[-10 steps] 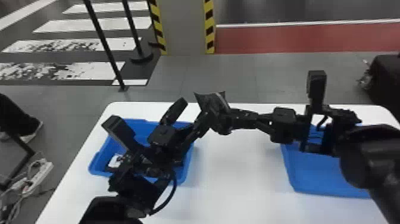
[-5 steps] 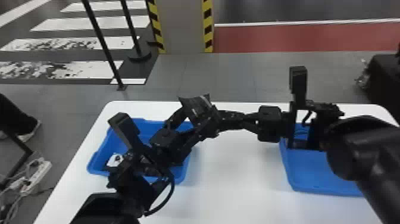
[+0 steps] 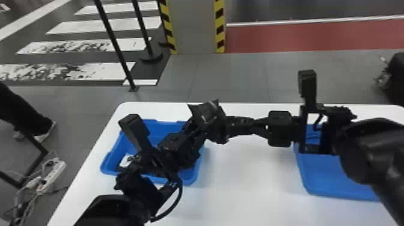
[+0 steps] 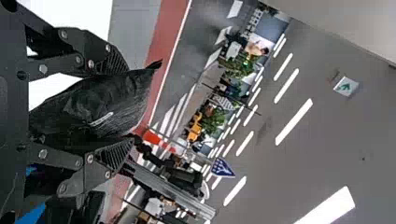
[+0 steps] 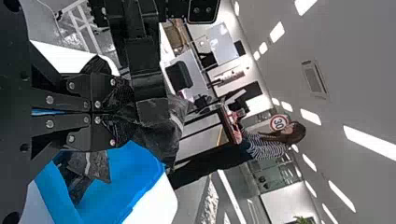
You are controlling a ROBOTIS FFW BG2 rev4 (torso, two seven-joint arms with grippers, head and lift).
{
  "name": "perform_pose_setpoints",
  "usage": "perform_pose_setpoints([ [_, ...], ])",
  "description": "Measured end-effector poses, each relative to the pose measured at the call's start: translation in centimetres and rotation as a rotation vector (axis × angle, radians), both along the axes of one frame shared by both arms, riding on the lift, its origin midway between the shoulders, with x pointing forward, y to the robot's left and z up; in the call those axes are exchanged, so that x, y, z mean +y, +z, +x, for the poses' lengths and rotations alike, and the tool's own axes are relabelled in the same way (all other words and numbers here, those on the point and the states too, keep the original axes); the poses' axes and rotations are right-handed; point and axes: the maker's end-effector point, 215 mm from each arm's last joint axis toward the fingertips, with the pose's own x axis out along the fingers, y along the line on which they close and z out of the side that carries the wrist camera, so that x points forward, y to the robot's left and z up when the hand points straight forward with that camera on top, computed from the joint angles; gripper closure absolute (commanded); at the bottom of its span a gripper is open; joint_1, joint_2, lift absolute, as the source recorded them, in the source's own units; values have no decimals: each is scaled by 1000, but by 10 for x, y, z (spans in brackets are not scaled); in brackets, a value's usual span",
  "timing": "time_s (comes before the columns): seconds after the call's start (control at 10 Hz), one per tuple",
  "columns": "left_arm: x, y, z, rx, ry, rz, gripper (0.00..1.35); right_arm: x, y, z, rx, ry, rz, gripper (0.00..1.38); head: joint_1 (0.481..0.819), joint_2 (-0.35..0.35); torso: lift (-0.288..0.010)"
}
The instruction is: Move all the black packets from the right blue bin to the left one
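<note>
Evidently, the step in hand is a mid-air handover of one black packet [image 3: 206, 112], held above the tabletop [image 3: 249, 183] at the inner side of the left blue bin [image 3: 159, 127]. The right end effector [image 5: 113, 113] is closed, its fingertips pinching a crumpled end of the packet; the left end effector [image 4: 122, 106] is still closing on the same packet, a finger on either side. From where I stand, the next move calls for the right to let go once the left's hold is sure, then for the left to turn down over its bin and release. The likely faults are a release made too soon, dropping the packet on the bin's wall or beside it, and a tug from both arms that tears the film. Inside the left bin, other black packets [image 5: 96, 165] lie in a loose group, together with a small white patch [image 3: 125, 160] that I cannot identify. The right blue bin [image 3: 333, 180] sits partly beneath the right arm [image 3: 360, 153], which hides much of its inside, so the number of packets remaining there cannot be told. The left arm [image 3: 139, 186] lies across the near side of its own bin and would need to draw back for a straight drop. Beyond the tabletop: dark posts [image 3: 115, 45] and a striped pillar [image 3: 195, 27], both clear of the work.
</note>
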Motion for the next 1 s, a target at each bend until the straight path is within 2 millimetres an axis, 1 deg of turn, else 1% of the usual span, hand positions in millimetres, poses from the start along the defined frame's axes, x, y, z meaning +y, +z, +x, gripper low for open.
perform_pose_setpoints([
  [0.1, 8, 5, -1, -16, 22, 10, 1220, 0, 2, 3, 0, -2, 1, 1277, 695, 180, -110],
  [0.2, 20, 12, 2, -49, 52, 29, 1220, 0, 3, 6, -2, -5, 2, 1277, 695, 192, -110],
  [0.3, 26, 22, 4, -83, 73, 37, 1220, 0, 6, 10, -6, -7, 4, 1274, 695, 196, -110],
  [0.4, 30, 30, 5, -107, 84, 32, 1220, 0, 7, 14, -9, -11, 7, 930, 695, 200, -110],
  [0.5, 32, 35, 6, -125, 92, 27, 1220, -2, 6, 18, -3, -20, 10, 354, 693, 201, -110],
  [0.6, 34, 38, 6, -135, 99, 24, 1220, -7, 8, 22, 6, -34, 38, -2, 688, 196, -110],
  [0.7, 42, 40, 9, -152, 135, 22, 1220, -18, 10, 26, 12, -63, 75, -2, 685, 193, -110],
  [0.8, 61, 40, 18, -202, 217, 14, 1220, -37, 11, 31, 8, -111, 93, 84, 677, 189, -110],
  [0.9, 86, 33, 27, -257, 320, 22, 1220, -60, 4, 38, 19, -181, 104, 104, 674, 187, -110],
  [1.0, 108, 24, 31, -295, 415, 58, 1220, -83, -5, 43, 32, -252, 109, 105, 681, 184, -110],
])
